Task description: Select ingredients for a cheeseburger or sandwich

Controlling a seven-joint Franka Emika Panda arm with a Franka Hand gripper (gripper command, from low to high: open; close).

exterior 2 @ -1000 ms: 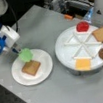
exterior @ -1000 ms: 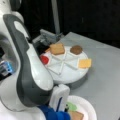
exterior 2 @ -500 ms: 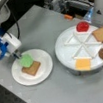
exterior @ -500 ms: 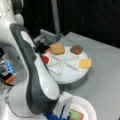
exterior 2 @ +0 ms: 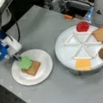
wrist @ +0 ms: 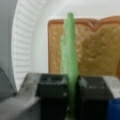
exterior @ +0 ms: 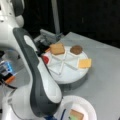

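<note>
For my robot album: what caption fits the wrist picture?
Gripper pinching a green lettuce piece edge-on above a toast square on the white paper plate.

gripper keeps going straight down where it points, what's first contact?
Likely the toast square on the paper plate: the gripper, shut on the lettuce piece, points at it. Gap unclear.

tray [exterior: 62, 75]: toast [exterior: 57, 48], patty [exterior: 76, 49], cheese [exterior: 84, 63], tomato [exterior: 45, 59] | plate [exterior: 87, 105]: toast slice [exterior: 76, 115]

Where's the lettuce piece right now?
The lettuce piece is at a front view's left, over the toast square on the paper plate. The wrist view shows it edge-on, pinched in the gripper.
</note>
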